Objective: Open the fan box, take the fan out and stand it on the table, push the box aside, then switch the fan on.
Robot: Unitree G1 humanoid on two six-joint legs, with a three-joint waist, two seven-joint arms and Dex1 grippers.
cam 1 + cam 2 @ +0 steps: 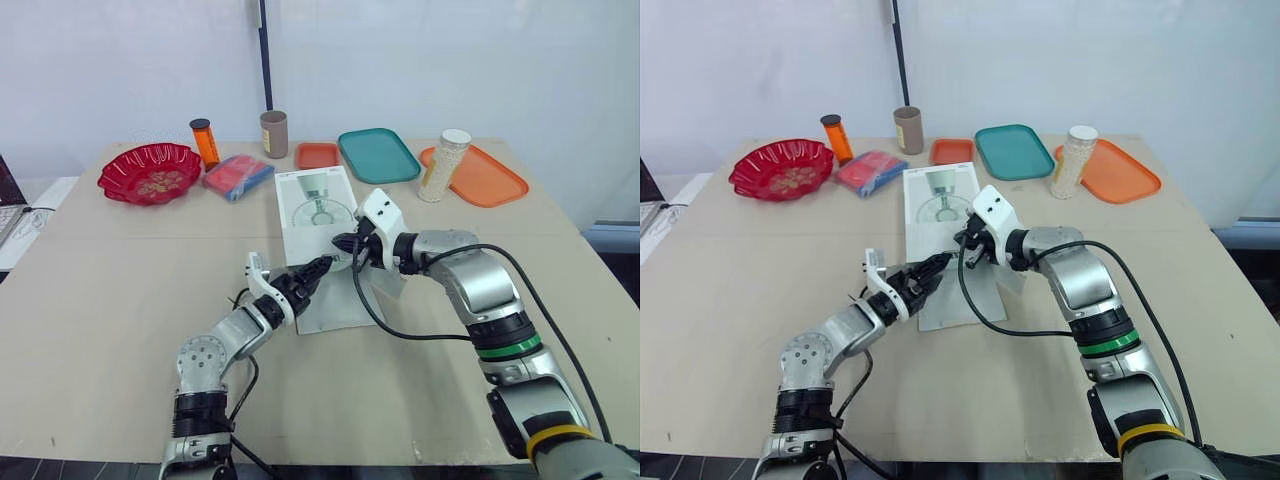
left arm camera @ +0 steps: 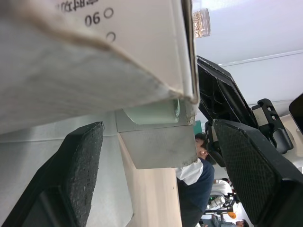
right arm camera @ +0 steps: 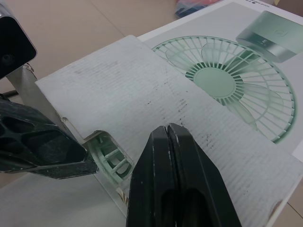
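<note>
Fan box [image 1: 315, 215] lies flat at the middle of the table [image 1: 120, 290], its printed fan picture facing up and its long side running away from me. At the near end its grey cardboard flap [image 3: 156, 109] is lifted, and under its edge I see the pale green grille of the fan [image 3: 110, 158], which sits inside the box. My left gripper [image 1: 318, 268] is at that near end with its fingers [image 2: 75, 175] spread wide, and the box's corner lies in the gap between them. My right gripper [image 1: 345, 243] comes in from the right just beside the left one, its fingers [image 3: 170, 179] pressed together with nothing between them. Its tips are over the flap, but I cannot tell whether they touch it.

Along the far edge of the table stand a red bowl [image 1: 150, 172], an orange bottle [image 1: 205, 141], a blue and red packet [image 1: 238, 177], a brown cup [image 1: 274, 134], a small orange tray [image 1: 317, 155] and a teal tray [image 1: 378, 154]. A jar [image 1: 444, 166] stands just in front of the left edge of a larger orange tray [image 1: 490, 178].
</note>
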